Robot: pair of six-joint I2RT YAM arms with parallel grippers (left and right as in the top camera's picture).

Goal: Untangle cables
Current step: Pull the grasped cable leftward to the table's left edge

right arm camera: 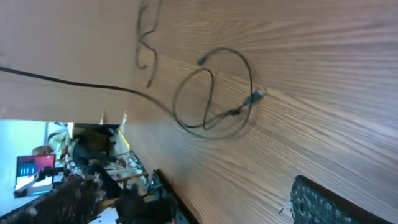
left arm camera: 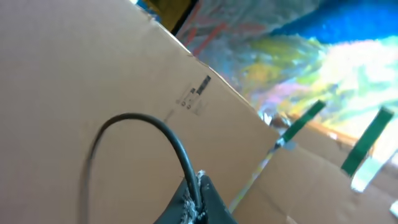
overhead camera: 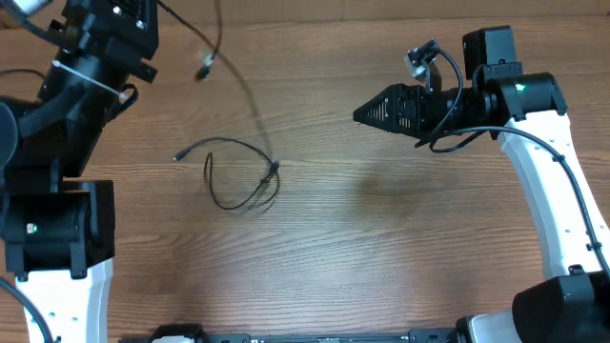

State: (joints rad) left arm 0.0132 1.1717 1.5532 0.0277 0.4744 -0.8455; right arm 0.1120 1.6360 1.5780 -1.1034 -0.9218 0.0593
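Observation:
A thin black cable lies in a loose loop (overhead camera: 250, 151) on the wooden table, left of centre, with a small plug end (overhead camera: 177, 157) at its left. One strand rises from the loop toward the top left, where another plug (overhead camera: 203, 71) hangs. My left gripper (left arm camera: 199, 202) is shut on a black cable (left arm camera: 155, 124), lifted up at the far left. My right gripper (overhead camera: 360, 116) hovers right of the loop, open and empty, pointing left. The loop also shows in the right wrist view (right arm camera: 211, 93).
The left arm (overhead camera: 86, 86) and its base fill the table's left edge. The right arm (overhead camera: 543, 162) runs down the right edge. A cardboard surface (left arm camera: 93, 62) fills the left wrist view. The table's front edge (overhead camera: 305, 335) carries a dark rail.

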